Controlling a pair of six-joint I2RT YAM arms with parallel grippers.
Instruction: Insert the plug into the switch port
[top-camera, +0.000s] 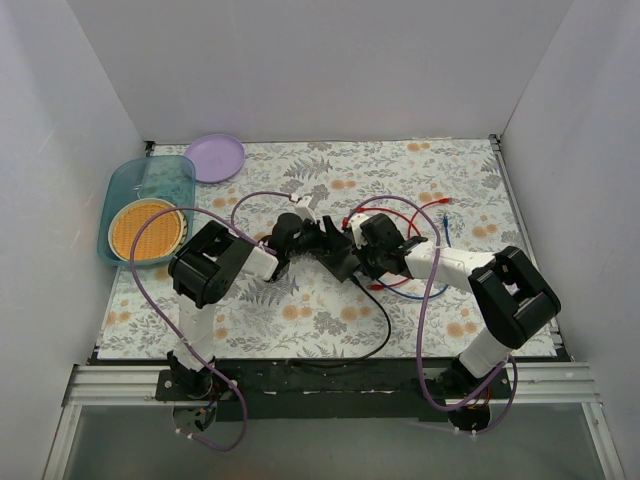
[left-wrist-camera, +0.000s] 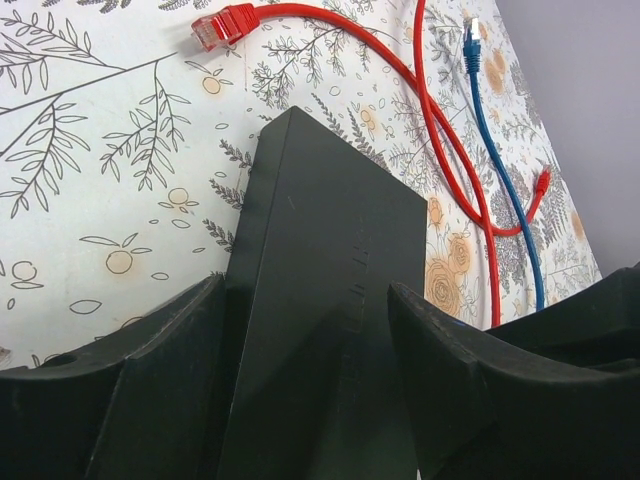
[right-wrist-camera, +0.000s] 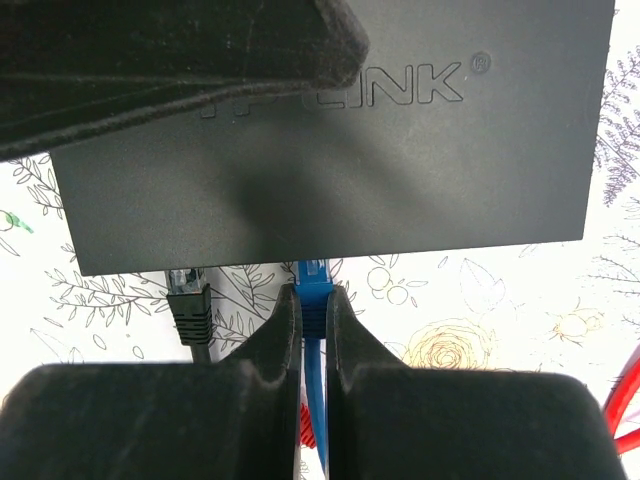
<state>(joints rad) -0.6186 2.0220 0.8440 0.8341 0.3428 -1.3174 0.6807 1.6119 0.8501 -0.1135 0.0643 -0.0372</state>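
Both sides grip: left claw clamps the switch, right claw pinches the blue plug.

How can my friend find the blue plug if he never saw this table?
Look at the middle of the flowery table for the flat black box. At its edge sit two plugs. The blue plug is pinched in the right gripper; the black plug beside it is not held.

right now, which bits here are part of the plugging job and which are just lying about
Job: switch, blue plug, left pincer holding the switch, right pincer gripping the plug.
Lying about: red cable, purple plate, teal tray, woven mat.
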